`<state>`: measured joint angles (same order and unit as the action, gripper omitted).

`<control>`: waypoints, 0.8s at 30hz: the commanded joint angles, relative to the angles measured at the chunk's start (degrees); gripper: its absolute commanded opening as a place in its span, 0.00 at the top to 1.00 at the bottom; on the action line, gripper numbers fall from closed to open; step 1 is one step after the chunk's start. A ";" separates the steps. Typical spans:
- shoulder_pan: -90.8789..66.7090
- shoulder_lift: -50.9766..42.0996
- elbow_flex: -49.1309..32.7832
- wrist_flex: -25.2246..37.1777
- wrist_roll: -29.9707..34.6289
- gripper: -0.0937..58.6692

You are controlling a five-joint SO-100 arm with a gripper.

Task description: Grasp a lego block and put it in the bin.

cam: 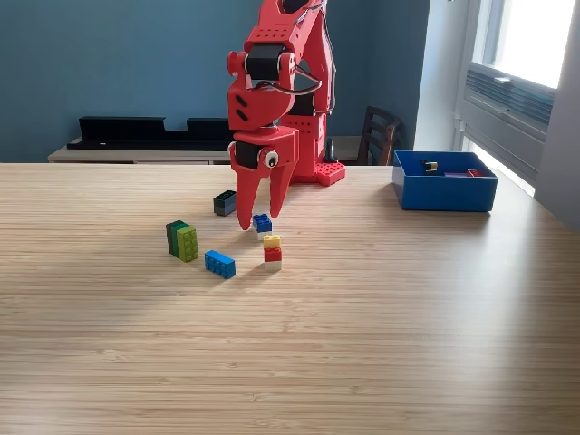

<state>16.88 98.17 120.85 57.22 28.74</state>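
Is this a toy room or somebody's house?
Probably a room at home or an office, not a factory. The red robot arm stands on a wooden table with toy bricks, there is a chair behind it, and a window on the exterior view's right.

Single exterior view, low across table [362, 344]; facing arm [281, 82] frontally

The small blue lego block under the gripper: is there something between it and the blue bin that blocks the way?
Nothing visible does. The small blue block sits by the tips of the gripper, and the tabletop between it and the bin, toward the exterior view's right, is bare wood. The other blocks lie nearer the camera or to the left.
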 commanded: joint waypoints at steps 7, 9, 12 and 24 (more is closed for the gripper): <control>1.93 2.29 3.52 -7.56 0.62 0.80; 1.76 2.29 3.60 -8.26 0.62 0.80; 1.41 2.29 3.43 -9.14 0.62 0.78; -0.62 2.20 4.39 -11.51 0.44 1.00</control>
<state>17.23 98.70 125.33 46.41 29.09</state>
